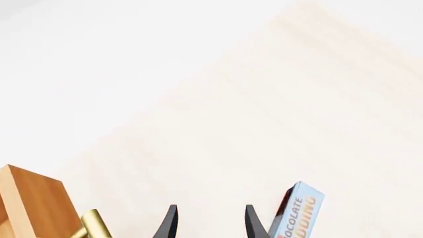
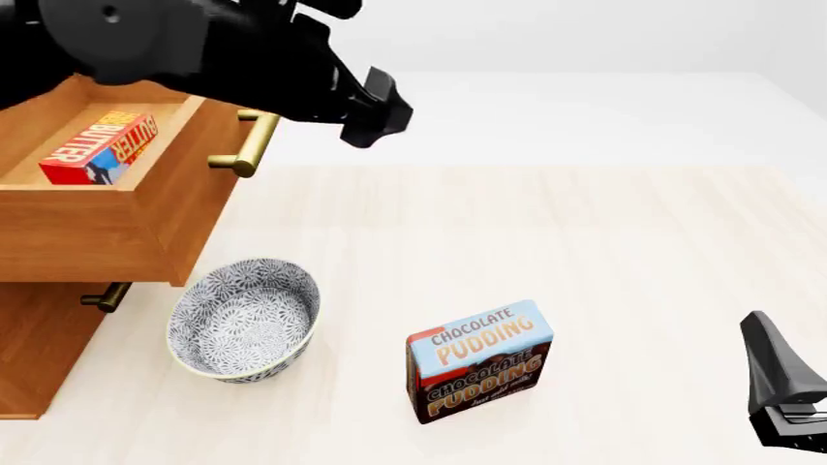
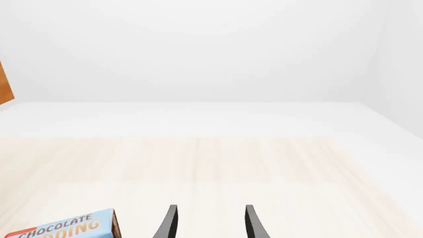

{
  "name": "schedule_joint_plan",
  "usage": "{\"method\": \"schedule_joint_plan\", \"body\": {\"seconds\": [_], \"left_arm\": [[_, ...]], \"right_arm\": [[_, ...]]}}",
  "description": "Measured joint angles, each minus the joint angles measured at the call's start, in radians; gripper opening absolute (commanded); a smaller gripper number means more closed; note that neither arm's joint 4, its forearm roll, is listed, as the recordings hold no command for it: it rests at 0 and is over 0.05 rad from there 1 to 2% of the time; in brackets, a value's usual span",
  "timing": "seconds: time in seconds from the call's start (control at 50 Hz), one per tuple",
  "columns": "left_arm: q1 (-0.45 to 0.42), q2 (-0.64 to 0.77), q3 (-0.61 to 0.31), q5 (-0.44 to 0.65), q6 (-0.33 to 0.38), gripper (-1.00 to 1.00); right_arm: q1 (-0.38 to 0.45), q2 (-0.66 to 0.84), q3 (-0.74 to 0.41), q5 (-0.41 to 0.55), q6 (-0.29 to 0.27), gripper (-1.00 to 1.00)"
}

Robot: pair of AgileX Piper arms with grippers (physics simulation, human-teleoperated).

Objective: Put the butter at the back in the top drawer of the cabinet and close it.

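Observation:
The cabinet (image 2: 37, 360) stands at the left of the table. Its top drawer (image 2: 91, 232) is pulled out. The butter (image 2: 99, 145) lies flat inside it, red and orange. The drawer's brass handle (image 2: 246, 145) faces right. My left gripper (image 2: 375, 111) hangs above and to the right of that handle, apart from it. In the left wrist view the left gripper (image 1: 208, 218) is open and holds nothing, with the drawer corner (image 1: 33, 203) and handle (image 1: 92, 224) beside it. My right gripper (image 2: 776, 378) sits low at the front right; the right wrist view shows the right gripper (image 3: 208, 218) open and holding nothing.
A patterned grey bowl (image 2: 246, 315) sits in front of the cabinet, under the open drawer's corner. A Chocolate Pudding box (image 2: 481, 360) stands upright in the near middle, and this pudding box (image 3: 66, 228) also edges into both wrist views. A lower drawer handle (image 2: 104, 295) shows beneath the top drawer.

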Motion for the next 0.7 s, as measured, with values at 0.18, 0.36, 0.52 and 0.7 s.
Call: {"method": "schedule_joint_plan", "body": {"seconds": [0.18, 0.36, 0.52, 0.7], "left_arm": [[-0.002, 0.029, 0.010, -0.022, -0.013, 1.00], [0.000, 0.059, 0.023, -0.046, -0.023, 1.00], [0.007, 0.076, 0.039, -0.065, -0.029, 1.00], [0.019, 0.084, 0.064, -0.082, -0.034, 1.00]], "right_arm": [[0.000, 0.000, 0.000, 0.000, 0.000, 1.00], [0.000, 0.000, 0.000, 0.000, 0.000, 1.00], [0.000, 0.000, 0.000, 0.000, 0.000, 1.00], [0.000, 0.000, 0.000, 0.000, 0.000, 1.00]]}}
